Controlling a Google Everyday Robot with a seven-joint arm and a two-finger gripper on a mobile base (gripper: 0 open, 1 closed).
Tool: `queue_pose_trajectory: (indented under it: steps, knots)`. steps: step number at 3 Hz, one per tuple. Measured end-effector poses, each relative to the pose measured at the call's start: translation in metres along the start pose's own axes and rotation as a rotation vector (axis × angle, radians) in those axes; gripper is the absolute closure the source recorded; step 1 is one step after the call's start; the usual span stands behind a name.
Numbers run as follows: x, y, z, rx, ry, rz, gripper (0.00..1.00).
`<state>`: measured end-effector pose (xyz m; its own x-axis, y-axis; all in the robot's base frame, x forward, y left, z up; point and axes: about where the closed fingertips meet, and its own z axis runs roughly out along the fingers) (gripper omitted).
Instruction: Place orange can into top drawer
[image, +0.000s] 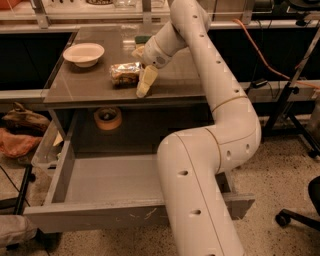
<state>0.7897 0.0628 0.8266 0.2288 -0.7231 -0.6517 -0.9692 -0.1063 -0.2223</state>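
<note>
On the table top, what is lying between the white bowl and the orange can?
Nothing: the camera view shows only bare table top between the white bowl and the orange can. The pincer sits at the can's right side.
</note>
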Motion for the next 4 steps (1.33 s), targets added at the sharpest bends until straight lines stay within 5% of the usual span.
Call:
queue_pose_trajectory:
  steps: [1,2,4]
  knots:
    - [-0.0315,0.008,0.0241,-0.064,0.026,-0.019,0.0]
    - [-0.0317,0.008,0.0245,-0.065,0.026,-0.019,0.0]
    - [-0.0317,0.0079,0.0245,-0.064,0.026,-0.019,0.38]
